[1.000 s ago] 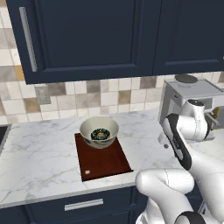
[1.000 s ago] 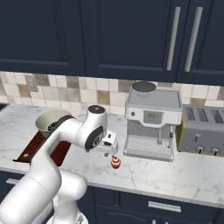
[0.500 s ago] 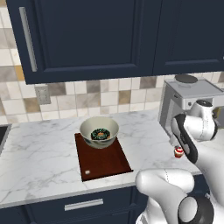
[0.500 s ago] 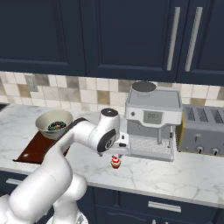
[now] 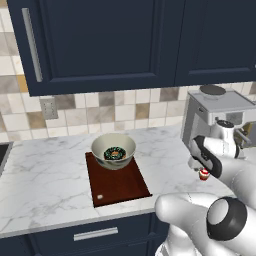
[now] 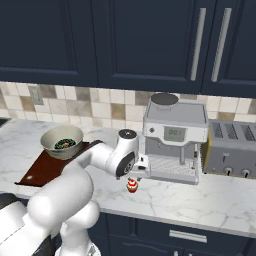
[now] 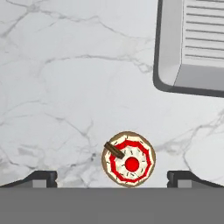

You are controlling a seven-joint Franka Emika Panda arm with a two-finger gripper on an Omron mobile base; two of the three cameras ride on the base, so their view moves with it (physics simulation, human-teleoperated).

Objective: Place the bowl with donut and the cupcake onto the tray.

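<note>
Hanging above the cupcake (image 7: 128,159), the gripper (image 7: 112,178) has its two fingertips spread wide, one at each lower corner of the hand view, with the cupcake between them and nothing in their hold; from the base views the hand sits directly over the little cake on the marble counter (image 5: 45,185), just in front of the coffee machine (image 6: 175,137). The bowl (image 5: 113,150) with the donut (image 5: 114,153) in it already rests on the far end of the tray (image 5: 120,185), so the cupcake is, by my reading, the only piece left to carry. The main risk lies in the descent: the cupcake sits slightly off the midline between the tips, so one finger may meet the wrapper first and push or tip it rather than pinch it. It is small and soft on top, so a close that lands too high would crush the frosting or slide off, and a close too low would scrape the counter. The drip tray (image 7: 192,48) of the coffee machine lies near, and a wide swing or a roll of the wrist could knock the hand against it. On the way over, a loose hold might drop the cupcake, and a careless set-down could strike the bowl and shift it on the tray
</note>
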